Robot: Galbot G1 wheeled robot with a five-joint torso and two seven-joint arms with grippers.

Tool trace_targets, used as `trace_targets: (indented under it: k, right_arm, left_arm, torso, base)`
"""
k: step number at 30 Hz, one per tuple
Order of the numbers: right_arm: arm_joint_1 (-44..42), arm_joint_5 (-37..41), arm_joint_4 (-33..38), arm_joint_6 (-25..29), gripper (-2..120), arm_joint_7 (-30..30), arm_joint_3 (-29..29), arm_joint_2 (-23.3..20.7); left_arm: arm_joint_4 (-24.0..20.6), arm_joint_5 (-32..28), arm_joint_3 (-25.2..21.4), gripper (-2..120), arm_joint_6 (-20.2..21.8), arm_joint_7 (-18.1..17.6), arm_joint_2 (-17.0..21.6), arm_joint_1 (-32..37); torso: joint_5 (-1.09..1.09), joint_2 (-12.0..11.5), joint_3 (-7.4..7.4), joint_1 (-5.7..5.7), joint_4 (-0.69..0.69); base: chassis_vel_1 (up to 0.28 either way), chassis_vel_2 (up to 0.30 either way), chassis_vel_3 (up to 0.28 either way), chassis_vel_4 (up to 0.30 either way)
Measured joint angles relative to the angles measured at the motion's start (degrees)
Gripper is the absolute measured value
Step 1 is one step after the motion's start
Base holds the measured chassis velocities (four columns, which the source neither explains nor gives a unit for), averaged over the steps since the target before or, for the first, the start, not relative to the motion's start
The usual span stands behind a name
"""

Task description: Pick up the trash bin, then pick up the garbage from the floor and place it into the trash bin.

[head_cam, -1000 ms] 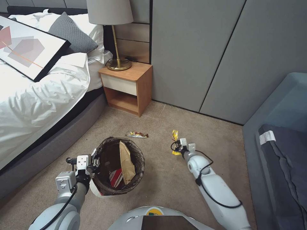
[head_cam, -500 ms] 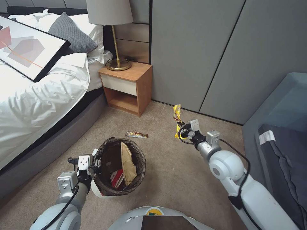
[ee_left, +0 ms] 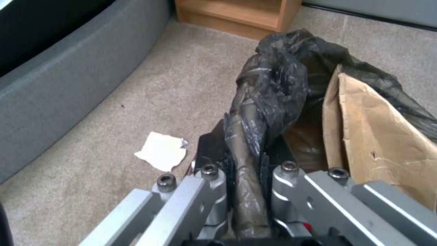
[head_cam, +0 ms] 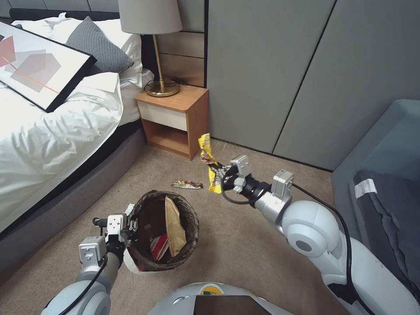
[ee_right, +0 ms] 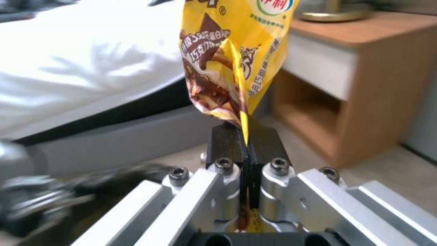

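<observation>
The yellow snack wrapper (head_cam: 208, 162) is thin, crinkly film: very light, floppy and a little slick, so it probably needs a firm pinch on a flat or bunched part; a loose hold would likely let it slide out. The right gripper (head_cam: 217, 175) is gripping it around the middle, with its fingers (ee_right: 227, 140) closed almost flat together on the film, and the rest of the wrapper is sticking out loosely above and below them. It is hanging in the air at about 1 o'clock from the trash bin (head_cam: 162, 227), not yet over the opening.

The bin is light too, but its dark liner bag is soft and slippery, so the rim underneath is the sounder thing to clamp. The left gripper (head_cam: 128, 226) is holding the bin at its 9 o'clock edge; in the left wrist view its fingers (ee_left: 211, 153) are pressing narrowly on the rim with the liner folded over it. A brown paper bag (head_cam: 173, 224) and a red and white box (head_cam: 158, 243) are lying inside.

Another wrapper (head_cam: 187, 184) is lying on the carpet at 12 o'clock from the bin, and a white scrap of tissue (ee_left: 161, 155) is sitting on the floor just beside the bin's left edge.
</observation>
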Motion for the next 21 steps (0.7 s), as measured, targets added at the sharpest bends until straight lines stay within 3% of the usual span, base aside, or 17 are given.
trace_targets:
  k: [8, 21]
  right_arm:
    - [3.2, 0.1, 2.1, 0.8, 0, -4.5, -7.1, -2.2]
    - [4.7, -1.1, 2.2, 0.3, 0, -4.7, -17.5, -2.6]
  left_arm:
    - [0.0, 0.3, 0.1, 7, 0.0, 0.0, -0.1, 0.1]
    - [0.0, 1.2, 0.4, 7, 0.0, 0.8, -0.7, -0.1]
  torso:
    - [0.0, 0.0, 0.0, 0.0, 0.0]
    - [0.0, 0.0, 0.0, 0.0, 0.0]
  base:
    - [0.0, 0.0, 0.0, 0.0]
    - [0.0, 0.0, 0.0, 0.0]
